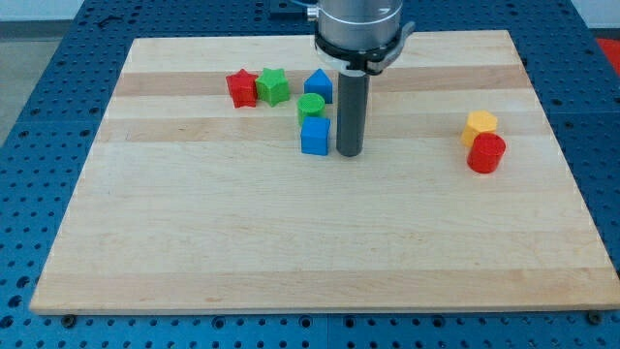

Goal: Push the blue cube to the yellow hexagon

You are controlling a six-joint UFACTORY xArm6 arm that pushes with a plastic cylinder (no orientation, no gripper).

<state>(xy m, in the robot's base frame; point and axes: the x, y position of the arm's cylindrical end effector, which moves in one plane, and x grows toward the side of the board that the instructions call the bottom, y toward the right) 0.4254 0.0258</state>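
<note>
The blue cube sits on the wooden board a little above the view's centre. My tip rests on the board just to the right of the cube, very close to its right side; contact cannot be told. The yellow hexagon lies far to the view's right, touching a red cylinder just below it. A green cylinder sits right above the blue cube.
A second blue block with a pointed top sits above the green cylinder, left of the rod. A green star and a red star lie side by side further left. The wooden board rests on a blue perforated table.
</note>
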